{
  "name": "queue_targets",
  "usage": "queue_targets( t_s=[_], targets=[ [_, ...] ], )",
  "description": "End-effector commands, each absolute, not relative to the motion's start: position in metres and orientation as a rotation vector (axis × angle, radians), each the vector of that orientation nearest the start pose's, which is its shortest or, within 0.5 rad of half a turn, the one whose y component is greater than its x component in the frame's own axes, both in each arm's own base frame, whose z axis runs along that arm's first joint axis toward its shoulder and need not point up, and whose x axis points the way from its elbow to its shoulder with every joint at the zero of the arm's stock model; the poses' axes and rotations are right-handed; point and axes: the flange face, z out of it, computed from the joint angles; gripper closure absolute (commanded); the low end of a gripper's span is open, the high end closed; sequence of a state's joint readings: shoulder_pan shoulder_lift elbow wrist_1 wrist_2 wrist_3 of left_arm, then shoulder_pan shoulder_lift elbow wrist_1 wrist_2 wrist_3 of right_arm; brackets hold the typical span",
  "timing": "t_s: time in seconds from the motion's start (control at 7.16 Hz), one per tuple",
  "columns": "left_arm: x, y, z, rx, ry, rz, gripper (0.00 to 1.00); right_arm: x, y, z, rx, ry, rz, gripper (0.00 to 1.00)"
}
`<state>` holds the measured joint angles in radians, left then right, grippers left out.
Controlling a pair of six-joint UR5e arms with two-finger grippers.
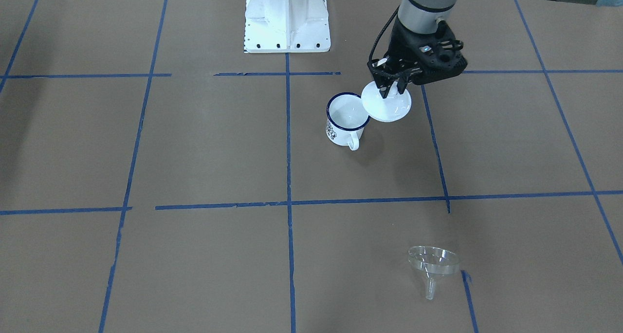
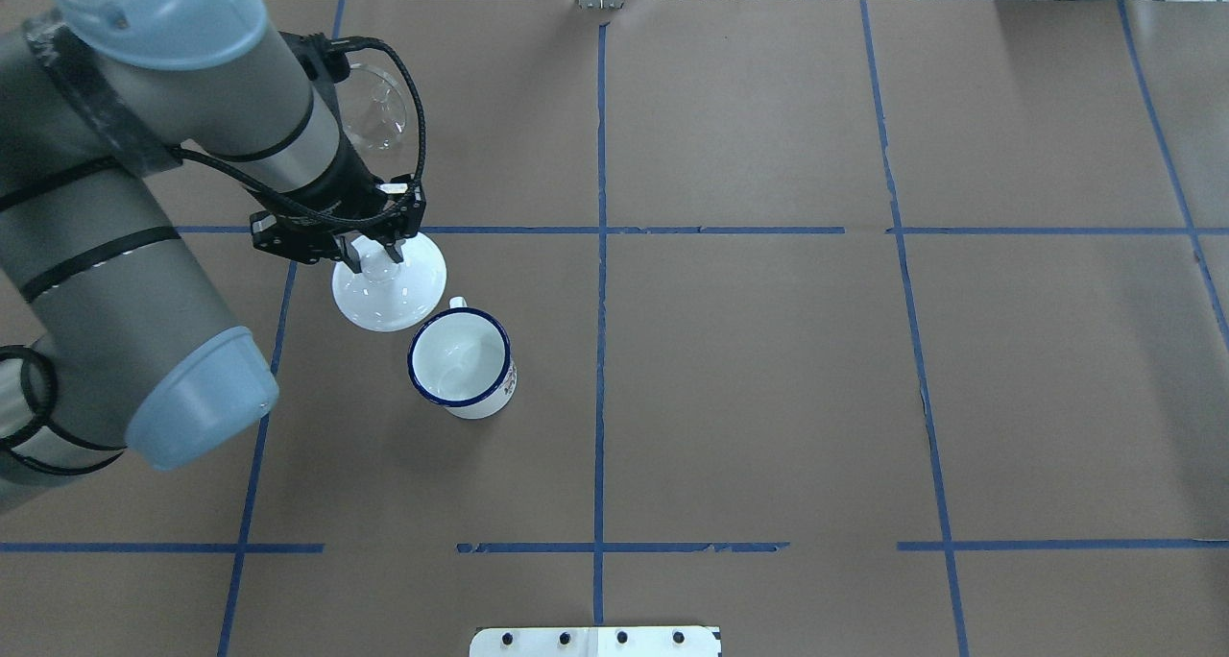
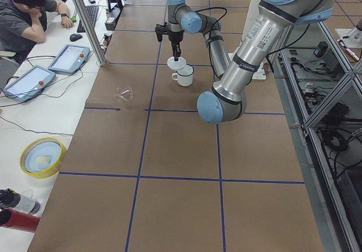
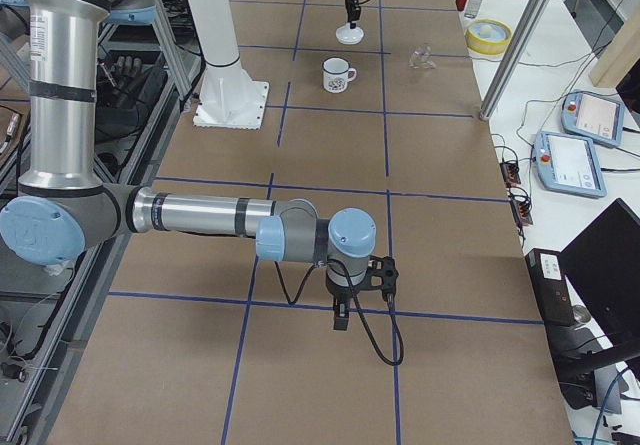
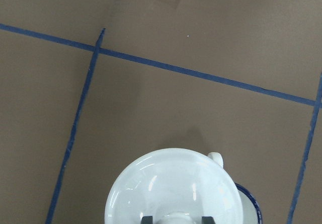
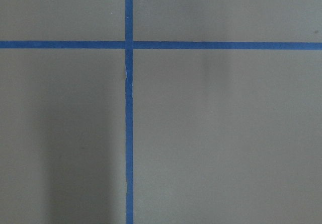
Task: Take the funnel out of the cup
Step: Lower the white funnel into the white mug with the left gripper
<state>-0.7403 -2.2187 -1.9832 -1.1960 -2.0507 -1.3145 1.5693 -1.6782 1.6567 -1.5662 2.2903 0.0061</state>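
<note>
Distance separates the transparent clear plastic funnel from the left gripper. In the front-facing view the funnel lies on its side in the lower right of the frame, spout toward the bottom edge, while the gripper hangs in the upper middle, well apart from it. The gripper's fingers are closed on the knob of a white round lid. The lid sits higher than the small white enamel cup with a dark blue rim and overlaps that rim's right side. The cup stands upright, its mouth mostly uncovered and its handle toward the bottom of the frame. The funnel is outside it, on the brown paper-covered table.

Bare paper and a blue tape line lie between cup and funnel. In the overhead view the funnel shows at upper left, partly behind the left arm and toward the table's far edge. A white stand is at top centre of the front-facing view.

The right gripper hangs over the near end of the table in the right-side view; whether its fingers are apart or together cannot be told.
</note>
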Motion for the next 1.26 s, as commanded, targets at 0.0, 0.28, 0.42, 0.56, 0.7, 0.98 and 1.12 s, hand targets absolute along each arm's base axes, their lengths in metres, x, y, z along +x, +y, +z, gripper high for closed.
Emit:
queue_targets(
  t_s=[0.0,0.28,0.42,0.56,0.7,0.98,1.12],
  targets=[
    [0.424,-0.455,0.181,-0.132,0.811,-0.309,1.0,0.067,-0.445,0.67,-0.019,-0.719,0.01,0.0],
    [0.44,-0.439,0.183,-0.155,0.805,-0.3,1.0,0.067,-0.445,0.67,-0.019,-0.719,0.01,0.0],
    [0.445,-0.435,0.185,-0.163,0.801,-0.295,1.0,0.067,-0.445,0.67,-0.019,-0.719,0.01,0.0],
    [0.445,-0.434,0.187,-0.165,0.798,-0.294,1.0,0.067,-0.445,0.67,-0.019,-0.719,0.01,0.0],
    [0.448,-0.431,0.188,-0.168,0.796,-0.289,1.0,0.067,-0.445,0.67,-0.019,-0.719,0.01,0.0],
    [0.447,-0.431,0.192,-0.171,0.792,-0.289,1.0,0.067,-0.445,0.67,-0.019,-0.719,0.01,0.0],
    [0.447,-0.431,0.193,-0.171,0.791,-0.288,1.0,0.067,-0.445,0.67,-0.019,-0.719,0.01,0.0]
  ],
)
